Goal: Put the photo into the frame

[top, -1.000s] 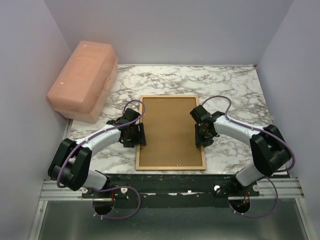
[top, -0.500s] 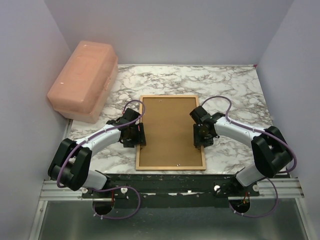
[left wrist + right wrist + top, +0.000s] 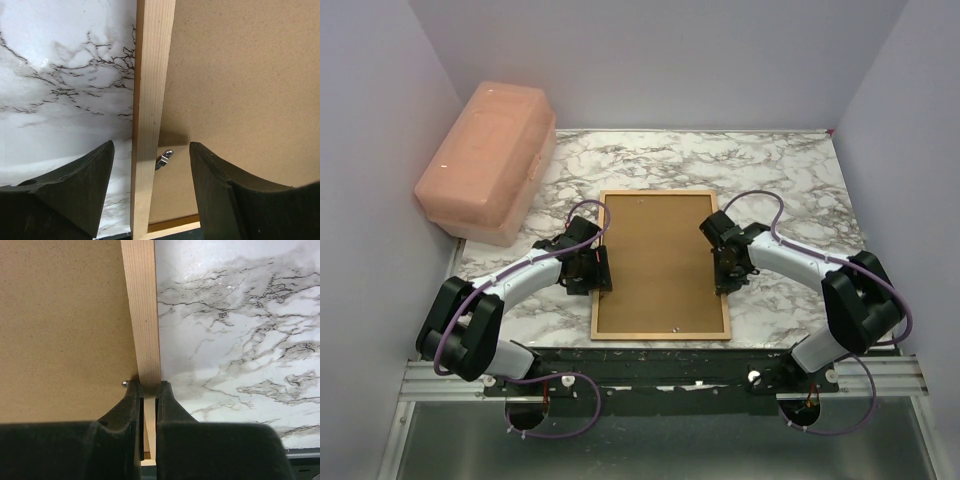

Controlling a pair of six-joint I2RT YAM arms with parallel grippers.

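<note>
Right gripper (image 3: pixel 149 387): clenched on the frame (image 3: pixel 142 315). Its two fingers (image 3: pixel 131 405) pinch the frame's 3 o'clock rail, one on the board side and one on the table side, and the pale wood shows as a thin strip between them. A small metal stud (image 3: pixel 124 384) sits on the board (image 3: pixel 60 330) just beside the inner finger.

Left gripper (image 3: pixel 150 150): released. The jaws stand wide and straddle the 9 o'clock rail. One finger (image 3: pixel 80 185) hangs over the marble outside the frame and the other over the board inside it. Seen from the wrist, there is a gap between the rail and each finger. A metal clip (image 3: pixel 164 158) lies on the board against the inner edge of the rail, between the two fingers.

Frame, seen from above: it lies flat at the middle of the table (image 3: pixel 780 170), back side up, with its long sides running 12 to 6 o'clock. The brown board fills the opening. The two grippers face each other across it at roughly mid-length, the left at 9 o'clock and the right at 3 o'clock. The 6 o'clock rail lies near the table's near edge, just ahead of the arm bases.

Box (image 3: pixel 485 160): pink, lid shut. It sits at 10 o'clock from the frame, well apart from it and against the left wall.
</note>
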